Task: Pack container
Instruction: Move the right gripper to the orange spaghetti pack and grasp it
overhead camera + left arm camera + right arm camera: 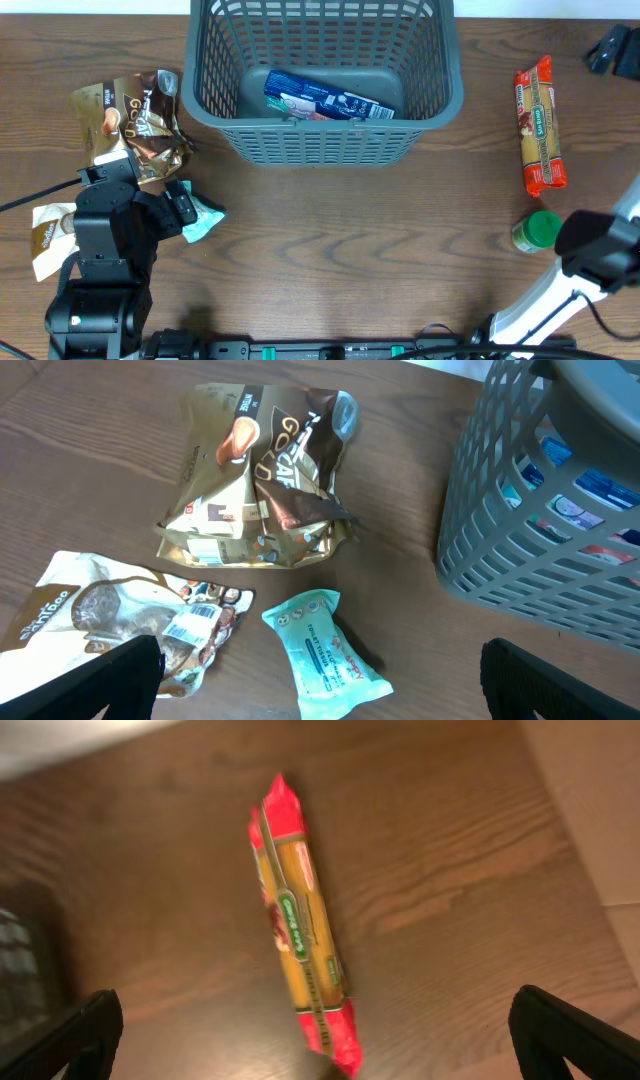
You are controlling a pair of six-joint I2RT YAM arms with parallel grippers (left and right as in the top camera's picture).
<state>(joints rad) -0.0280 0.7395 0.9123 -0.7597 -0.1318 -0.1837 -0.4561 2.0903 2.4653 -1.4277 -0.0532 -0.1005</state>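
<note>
Wooden table carries container beyond, right of left pincer.

Container top cropped; teal packet seemingly half-hidden.

The container is dark grey, its walls a lattice of slots. The pack inside it is blue with white and red print. The crumpled bag is glossy gold and dark brown with white lettering. The pouch is cream with a brown picture. The small packet is pale teal. The pasta pack is yellow with red ends and a green oval label. The jar is green on top. The table is dark brown woodgrain
</note>
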